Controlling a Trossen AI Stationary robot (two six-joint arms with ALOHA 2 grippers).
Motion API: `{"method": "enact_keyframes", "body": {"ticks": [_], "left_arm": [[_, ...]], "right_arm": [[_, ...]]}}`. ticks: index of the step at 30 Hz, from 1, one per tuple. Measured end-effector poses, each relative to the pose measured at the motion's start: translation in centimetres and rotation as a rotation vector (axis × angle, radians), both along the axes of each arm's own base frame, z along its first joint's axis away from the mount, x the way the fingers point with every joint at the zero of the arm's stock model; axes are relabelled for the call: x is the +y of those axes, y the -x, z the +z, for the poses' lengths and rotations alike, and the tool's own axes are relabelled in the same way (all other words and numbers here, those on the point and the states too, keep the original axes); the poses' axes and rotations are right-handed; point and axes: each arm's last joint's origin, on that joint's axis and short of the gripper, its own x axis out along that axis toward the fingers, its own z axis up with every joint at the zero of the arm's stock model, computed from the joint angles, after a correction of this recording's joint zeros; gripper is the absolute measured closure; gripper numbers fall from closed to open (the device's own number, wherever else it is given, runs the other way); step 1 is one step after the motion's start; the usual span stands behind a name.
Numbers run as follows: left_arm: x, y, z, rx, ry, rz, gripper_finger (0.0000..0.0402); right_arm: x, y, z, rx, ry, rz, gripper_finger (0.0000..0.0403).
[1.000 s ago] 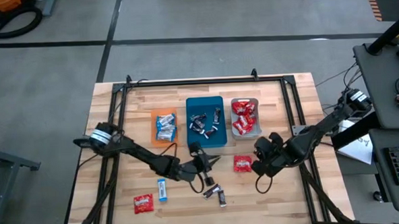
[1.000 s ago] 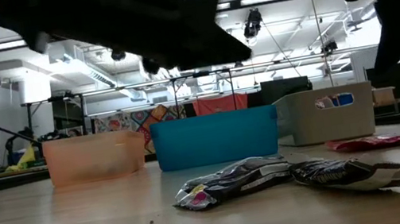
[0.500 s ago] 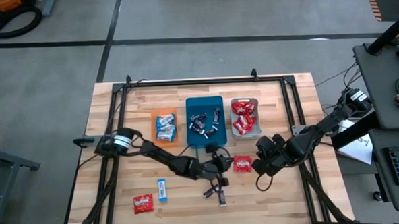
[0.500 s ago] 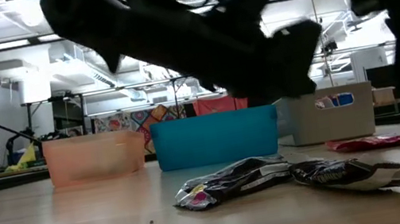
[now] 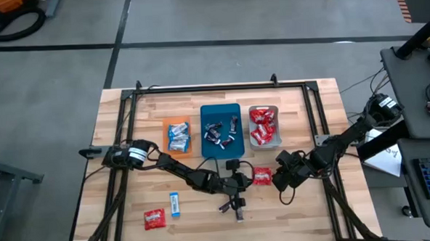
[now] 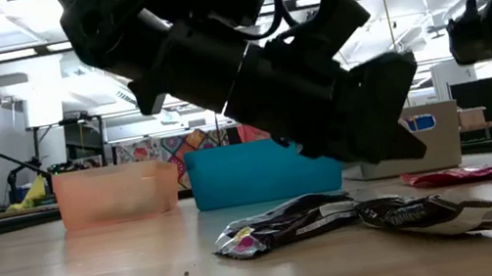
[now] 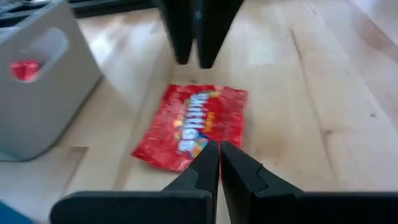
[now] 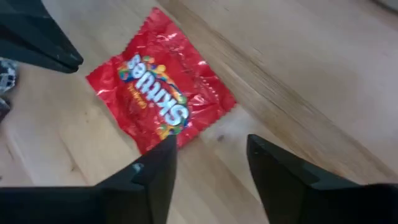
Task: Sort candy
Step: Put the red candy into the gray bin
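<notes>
A red candy packet [image 5: 261, 176] lies flat on the wooden table between my two grippers. My left gripper [image 7: 219, 155] is shut, and its tips hover at the packet's [image 7: 193, 127] near edge, above the table in the low view [image 6: 395, 139]. My right gripper [image 8: 211, 158] is open on the packet's [image 8: 161, 87] other side, its fingers slanting down and holding nothing. Loose on the near part of the table lie dark candies [image 5: 233, 205], a blue-and-white candy [image 5: 175, 204] and another red candy [image 5: 154, 219].
At the table's far middle stand three trays. The orange tray [image 5: 166, 126] holds blue-and-white candies, the teal tray [image 5: 233, 109] dark ones and the grey tray [image 5: 275, 110] red ones. The grey tray [image 7: 37, 81] is close beside the packet. The dark candies [image 6: 338, 217] lie just near of my left gripper.
My left gripper has reached toward the table's right edge and sunk lower, coming up to the red packet with its fingers shut. My right gripper has dropped closer to the table beside the packet. The packet has not moved.
</notes>
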Motion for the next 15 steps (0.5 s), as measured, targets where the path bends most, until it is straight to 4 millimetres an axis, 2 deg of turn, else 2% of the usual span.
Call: {"method": "enact_keyframes", "body": {"ticks": [5,8,15], "left_arm": [[0.2,0.1,-1.3,0.035,-0.008,0.001,0.0402],[0.3,-0.3,-1.0,0.018,-0.005,0.006,0.0402],[1.0,-0.7,-0.7,0.008,-0.002,0.021,0.0402]], "right_arm": [[-0.4,0.6,-1.4,-0.035,-0.038,-0.053,0.0176],[-0.6,0.8,-1.9,-0.076,-0.053,-0.076,0.0153],[-0.9,0.7,-2.3,-0.133,-0.081,-0.092,0.0134]]}}
